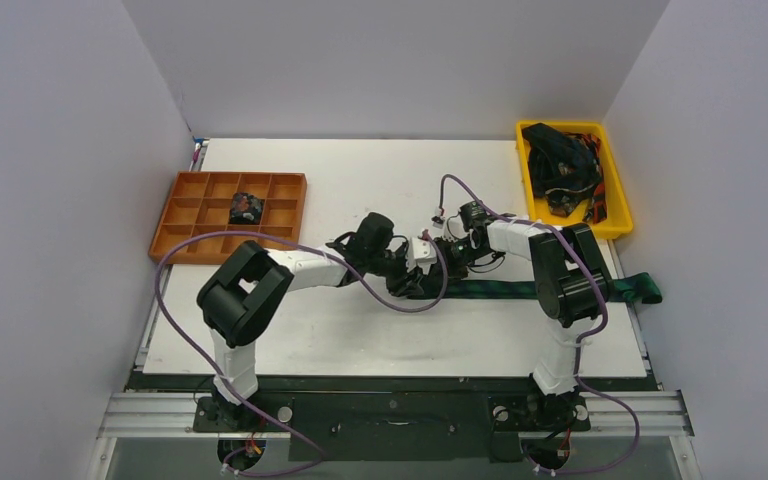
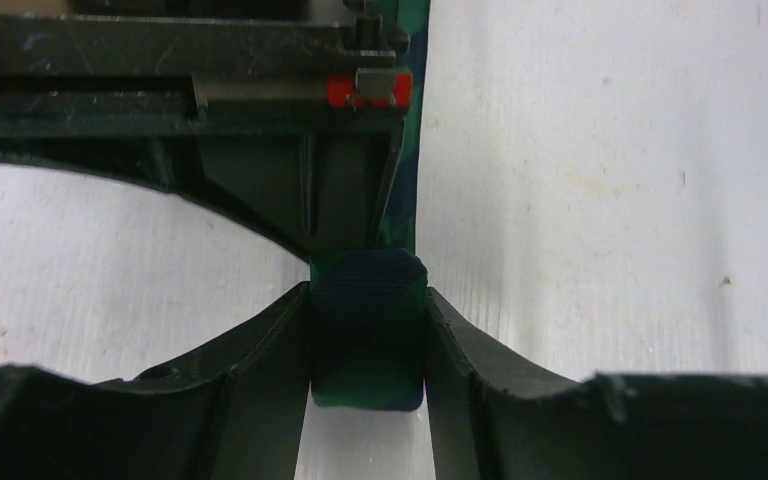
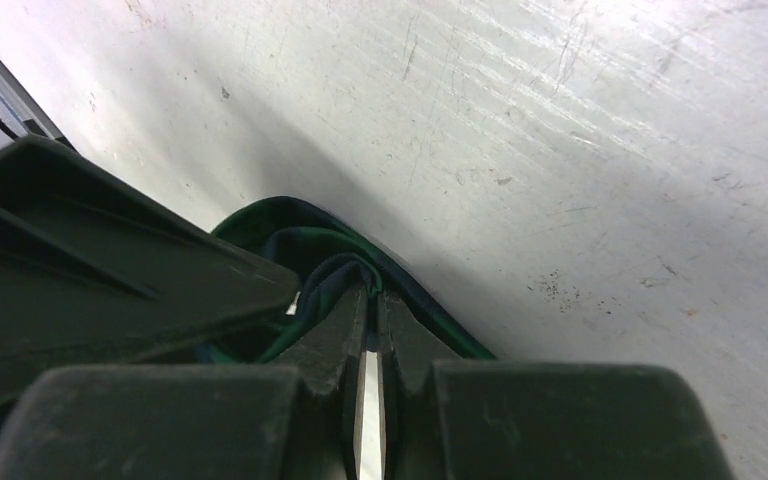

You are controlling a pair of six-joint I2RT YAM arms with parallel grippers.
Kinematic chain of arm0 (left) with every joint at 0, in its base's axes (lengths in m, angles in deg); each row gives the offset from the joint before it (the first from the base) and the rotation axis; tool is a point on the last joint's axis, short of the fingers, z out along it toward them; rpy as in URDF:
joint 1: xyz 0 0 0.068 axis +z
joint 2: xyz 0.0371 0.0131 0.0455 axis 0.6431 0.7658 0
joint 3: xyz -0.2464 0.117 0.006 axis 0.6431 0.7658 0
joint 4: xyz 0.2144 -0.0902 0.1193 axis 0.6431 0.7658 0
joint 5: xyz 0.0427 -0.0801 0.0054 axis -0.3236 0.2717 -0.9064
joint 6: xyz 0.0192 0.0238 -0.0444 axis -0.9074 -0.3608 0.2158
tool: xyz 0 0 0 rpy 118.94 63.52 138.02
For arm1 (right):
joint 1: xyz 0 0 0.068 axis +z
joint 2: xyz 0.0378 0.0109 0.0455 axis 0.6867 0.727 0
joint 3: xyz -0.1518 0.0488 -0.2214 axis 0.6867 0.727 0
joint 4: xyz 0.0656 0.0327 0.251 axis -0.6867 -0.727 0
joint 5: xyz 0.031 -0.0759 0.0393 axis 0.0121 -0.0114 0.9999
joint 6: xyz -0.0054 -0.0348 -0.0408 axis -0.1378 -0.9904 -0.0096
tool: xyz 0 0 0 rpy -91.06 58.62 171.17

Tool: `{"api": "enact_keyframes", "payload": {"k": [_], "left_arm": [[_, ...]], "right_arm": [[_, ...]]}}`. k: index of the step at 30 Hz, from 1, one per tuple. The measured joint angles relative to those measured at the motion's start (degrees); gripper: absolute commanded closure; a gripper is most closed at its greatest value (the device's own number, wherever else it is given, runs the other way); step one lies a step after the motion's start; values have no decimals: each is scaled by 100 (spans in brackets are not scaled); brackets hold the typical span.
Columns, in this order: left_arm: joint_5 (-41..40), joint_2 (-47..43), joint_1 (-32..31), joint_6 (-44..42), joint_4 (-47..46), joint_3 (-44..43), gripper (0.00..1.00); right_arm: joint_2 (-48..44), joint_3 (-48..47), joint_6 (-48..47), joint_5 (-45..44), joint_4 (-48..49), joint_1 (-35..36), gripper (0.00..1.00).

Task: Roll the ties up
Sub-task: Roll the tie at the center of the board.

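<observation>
1. Where the table's left side lies, there is one orange tray (image 1: 175,215) divided into cells. It holds one small dark coiled tie (image 1: 246,208) in the middle row, third cell from the left.
2. There are two arms, and they meet near the table's middle. The left gripper (image 2: 368,345) is partly closed, and its two fingers (image 2: 270,340) press the opposite sides of the rolled end (image 2: 368,300) of the plaid tie.
3. The right gripper (image 3: 370,300) reaches into that same roll from the far side. Its jaws are pressed together, with a fold of the green and navy cloth caught at their tips.
4. One plaid tie (image 1: 520,290) lies flat on the table, running rightward from the roll. It passes under the right arm, and its wide end hangs past the table's right edge.
5. One yellow bin (image 1: 526,175) stands at the far right corner. It holds a tangle of dark ties (image 1: 560,165), some with red; I cannot count them.
6. The table (image 1: 360,170) is white, scuffed and faintly stained in the wrist views.
7. Plain pale walls (image 1: 60,150) close in the left, back and right sides.
</observation>
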Motion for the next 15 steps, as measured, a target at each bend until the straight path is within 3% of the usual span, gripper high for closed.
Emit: {"api": "enact_keyframes", "payload": {"k": [7, 12, 15], "left_arm": [[-72, 490, -118, 302, -330, -260, 61], [-192, 741, -136, 308, -354, -323, 69], [-221, 739, -133, 197, -302, -326, 72]], "right_arm": [[0, 2, 48, -9, 31, -20, 100], [-2, 7, 74, 28, 122, -9, 100], [-20, 37, 79, 68, 149, -44, 93]]}}
